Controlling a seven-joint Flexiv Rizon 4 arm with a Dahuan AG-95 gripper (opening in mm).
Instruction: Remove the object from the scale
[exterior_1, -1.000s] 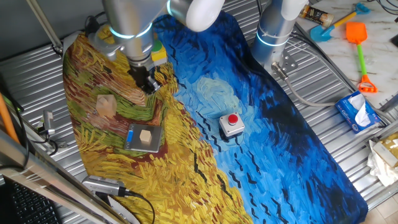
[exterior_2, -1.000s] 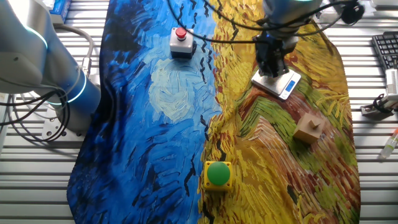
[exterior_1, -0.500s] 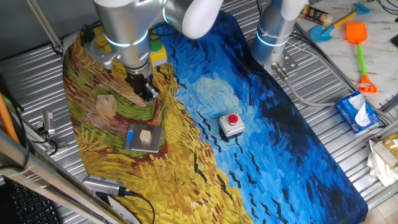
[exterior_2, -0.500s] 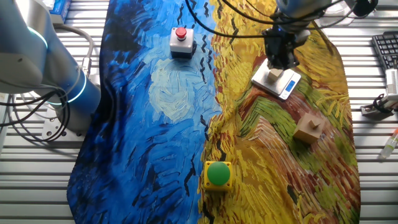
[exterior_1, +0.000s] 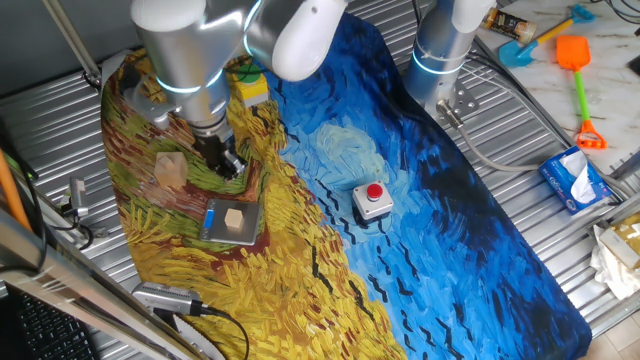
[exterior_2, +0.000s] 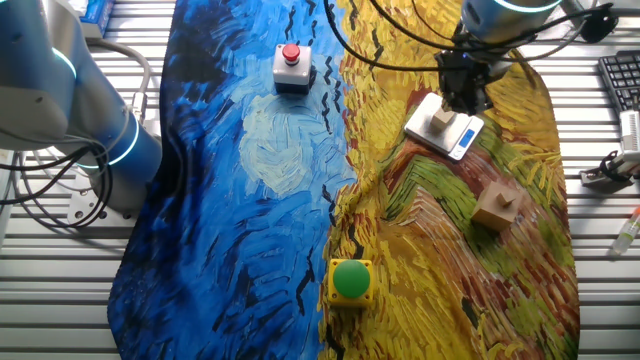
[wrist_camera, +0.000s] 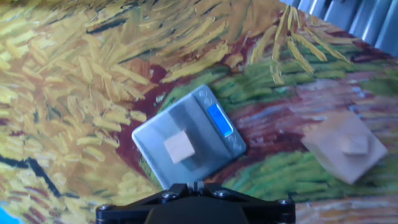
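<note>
The small light-tan cube (exterior_1: 234, 218) sits on the silver-grey scale plate (exterior_1: 218, 228), near its middle. In the other fixed view the cube (exterior_2: 441, 120) and scale (exterior_2: 424, 131) lie just beside my gripper (exterior_2: 464, 98). In the hand view the cube (wrist_camera: 180, 149) rests on the plate (wrist_camera: 199, 121), left of the blue strip (wrist_camera: 220, 121). My gripper (exterior_1: 226, 162) hovers above the cloth just behind the scale. Its fingers (wrist_camera: 194, 185) stand together, holding nothing.
A larger pale pinkish-tan block (exterior_1: 170, 170) lies left of the gripper and also shows in the hand view (wrist_camera: 347, 146). A grey box with a red button (exterior_1: 373, 200) stands to the right. A yellow box with a green button (exterior_2: 351, 280) is on the cloth.
The arm has moved the gripper sideways and closer to the scale. The cube, hidden behind the gripper in the other fixed view a second ago, now shows. The cube has not moved.
</note>
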